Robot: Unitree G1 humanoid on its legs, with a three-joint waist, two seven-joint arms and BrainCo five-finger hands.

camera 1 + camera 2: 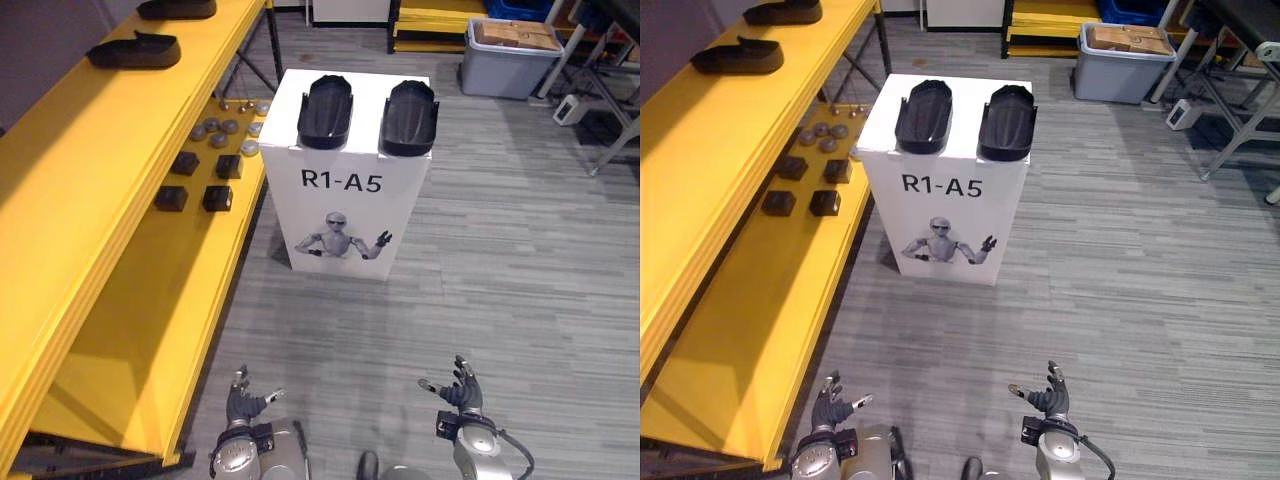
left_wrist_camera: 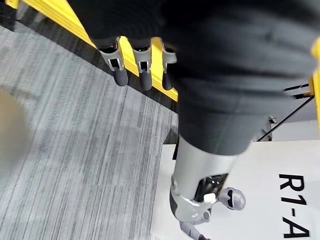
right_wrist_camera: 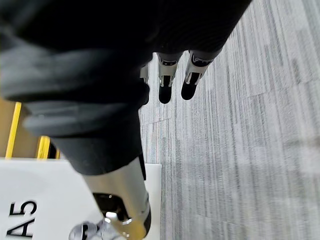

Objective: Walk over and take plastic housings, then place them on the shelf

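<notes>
Two levels of a long yellow shelf (image 1: 90, 200) run along the robot's left side. Ahead stands a tall white box (image 1: 350, 215), its left edge just beside the shelf's lower level. The box's front face carries one line of bold lettering (black on white, centred near the top) above a picture of a robot figure. Well beyond it to the right sits a grey plastic bin (image 1: 505, 65) with brown cardboard on top.

On the box's top lie two black plastic housings side by side and not touching, the left housing (image 1: 325, 110) and the right housing (image 1: 409, 117). Two more black housings rest on the shelf's upper level, one nearer (image 1: 135, 50) and one farther (image 1: 177, 8). On the lower level are four small black square blocks (image 1: 185, 163), with a cluster of grey round discs (image 1: 222, 130) just behind them.

Low in front of the robot, well short of the box, the left hand (image 1: 243, 402) and right hand (image 1: 460, 392) are held up over the grey floor. Both have fingers loosely spread and thumbs turned inward, and neither holds anything.
</notes>
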